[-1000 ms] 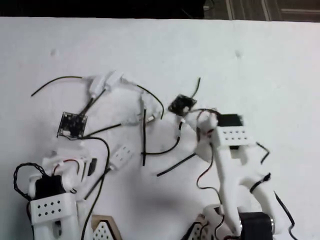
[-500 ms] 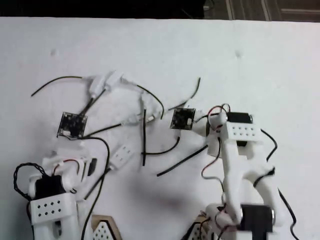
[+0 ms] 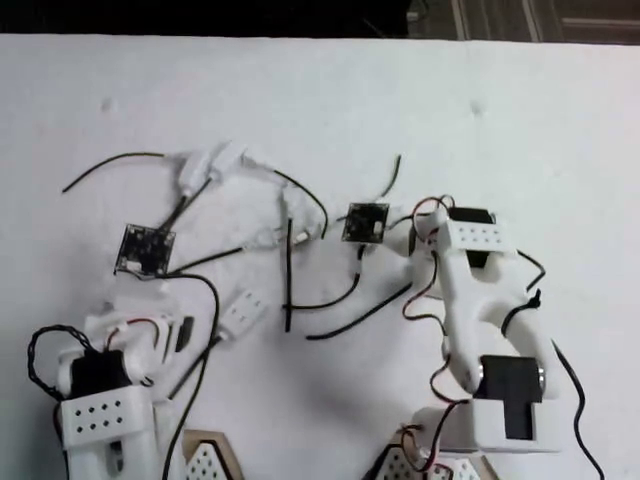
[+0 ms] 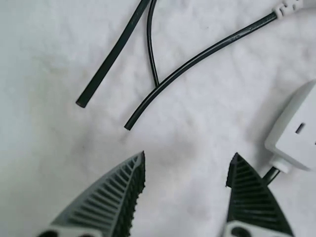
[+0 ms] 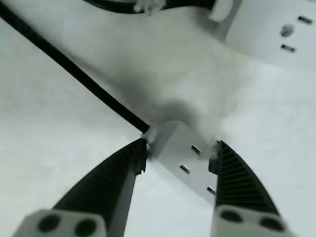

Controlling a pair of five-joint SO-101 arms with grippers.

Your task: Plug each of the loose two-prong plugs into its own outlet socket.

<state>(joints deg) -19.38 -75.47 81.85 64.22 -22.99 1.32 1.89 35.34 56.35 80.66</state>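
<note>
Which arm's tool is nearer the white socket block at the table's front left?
Left. The left tool hangs open right beside the socket block; the right tool is far across the table, closed around a different block.

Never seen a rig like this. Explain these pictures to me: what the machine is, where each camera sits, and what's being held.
You are looking at two small robot arms, the left arm and the right arm, at a white table. One picture looks down from a fixed camera above. The other two come from a camera on each arm's wrist, looking past its two-fingered gripper. Loose black cables lie on the table. The left gripper is open beside a white socket block. The right gripper is closed on a second socket block.
</note>
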